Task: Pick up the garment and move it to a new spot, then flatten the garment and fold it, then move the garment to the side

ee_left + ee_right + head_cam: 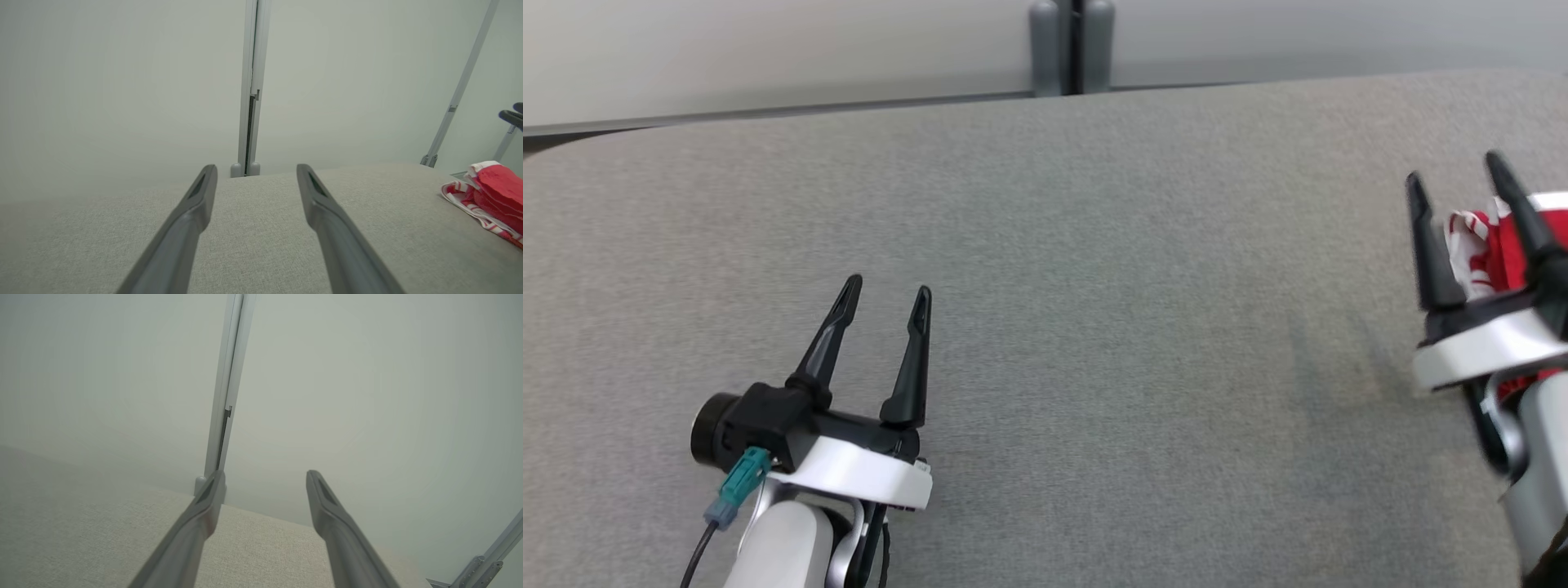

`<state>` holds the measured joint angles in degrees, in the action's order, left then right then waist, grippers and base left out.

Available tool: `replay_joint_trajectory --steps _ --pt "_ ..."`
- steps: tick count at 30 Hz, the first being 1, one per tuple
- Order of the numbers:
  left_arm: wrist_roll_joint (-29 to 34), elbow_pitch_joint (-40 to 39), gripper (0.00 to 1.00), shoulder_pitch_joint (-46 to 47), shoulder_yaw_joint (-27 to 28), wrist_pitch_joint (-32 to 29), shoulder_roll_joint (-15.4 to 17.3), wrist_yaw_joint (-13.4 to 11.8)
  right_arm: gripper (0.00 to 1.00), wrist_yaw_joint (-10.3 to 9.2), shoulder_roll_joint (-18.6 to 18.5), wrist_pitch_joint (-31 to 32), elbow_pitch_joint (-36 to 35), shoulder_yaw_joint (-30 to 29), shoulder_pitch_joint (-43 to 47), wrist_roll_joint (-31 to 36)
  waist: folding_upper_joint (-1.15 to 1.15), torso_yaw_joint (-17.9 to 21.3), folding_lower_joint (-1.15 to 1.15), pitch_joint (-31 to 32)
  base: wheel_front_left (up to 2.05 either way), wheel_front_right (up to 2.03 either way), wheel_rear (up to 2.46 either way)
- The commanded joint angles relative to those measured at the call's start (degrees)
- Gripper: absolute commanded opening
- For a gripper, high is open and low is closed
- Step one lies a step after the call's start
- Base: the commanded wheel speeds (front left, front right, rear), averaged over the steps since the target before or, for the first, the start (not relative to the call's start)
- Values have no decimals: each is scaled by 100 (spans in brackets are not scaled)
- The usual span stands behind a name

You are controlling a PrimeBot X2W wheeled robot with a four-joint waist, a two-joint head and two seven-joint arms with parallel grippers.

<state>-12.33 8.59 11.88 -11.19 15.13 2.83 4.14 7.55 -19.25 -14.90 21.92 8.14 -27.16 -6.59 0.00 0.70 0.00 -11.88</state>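
- Garment (1474,245): red cloth with a red-white striped edge, soft layered heap, at 3 o'clock on the table, near its edge.
- Table (1094,286): grey woven fabric top, flat, rounded corners.
- Left gripper (887,286): 7 o'clock, dark tapered fingers spread wide, holding nothing.
- Right gripper (1454,167): 3 o'clock, overlapping the garment in the head view, fingers spread wide, nothing between them.

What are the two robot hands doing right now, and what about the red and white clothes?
Left hand: open, holding nothing.
Right hand: open, holding nothing.
Garment: lying in a layered pile at the right side of the grey table, not gripped.
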Motion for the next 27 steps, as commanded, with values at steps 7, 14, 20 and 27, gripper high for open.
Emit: replay_joint_trajectory --steps 7,14,20,27 --pt "-261 123 100 -337 64 -1 19 -176 100 -13 761 -33 -615 -153 956 121 0 -361 0 351 0 0 0" --pt "-303 320 100 -536 -26 -1 18 -254 100 -13 1380 -34 -1011 -433 1687 467 0 -463 0 498 0 0 0" --pt "-126 271 100 -577 -93 -1 18 -301 100 -13 1567 -35 -1166 -537 1998 570 0 -499 0 566 0 0 0" --pt "-105 166 100 -648 -53 -1 21 -397 100 -13 1611 -35 -1159 -487 1985 608 0 -494 0 580 0 0 0"
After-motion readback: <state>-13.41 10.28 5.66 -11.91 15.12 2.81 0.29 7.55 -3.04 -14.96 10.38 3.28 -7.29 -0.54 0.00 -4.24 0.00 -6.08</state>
